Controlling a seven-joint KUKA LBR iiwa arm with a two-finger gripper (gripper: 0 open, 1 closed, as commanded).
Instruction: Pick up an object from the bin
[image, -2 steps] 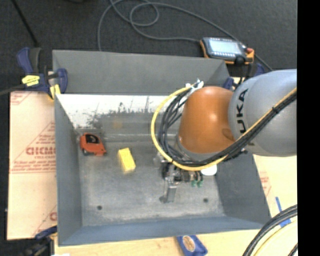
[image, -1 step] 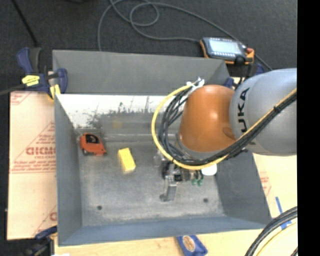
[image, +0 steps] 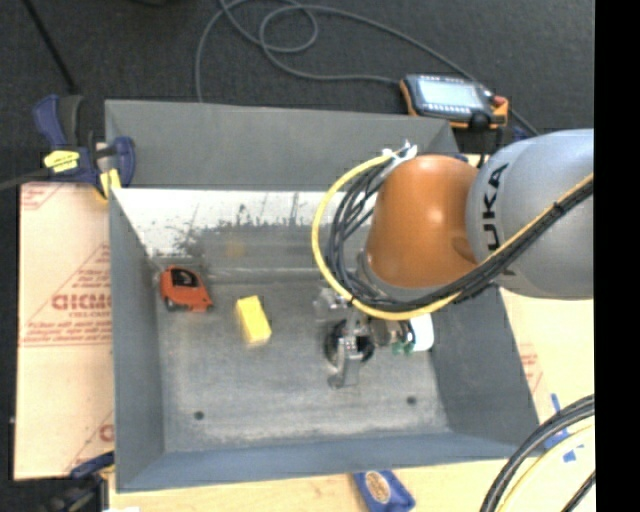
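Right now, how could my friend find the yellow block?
Look into the grey metal bin, at the left half of its floor. Two small things lie there, apart; the yellow block is nearer the tool. It is plain yellow and boxy; the orange thing has black on it.

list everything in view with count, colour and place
bin: 1, grey metal, centre
block: 1, yellow, bin floor, left of centre
small boxy thing: 1, orange and black, floor near left wall
unclear item: 1, white with green, floor beside the gripper
handheld unit: 1, orange and black, outside the far rim
gripper: 1, dark metal, over mid floor
arm: 1, grey with orange cover, from the right
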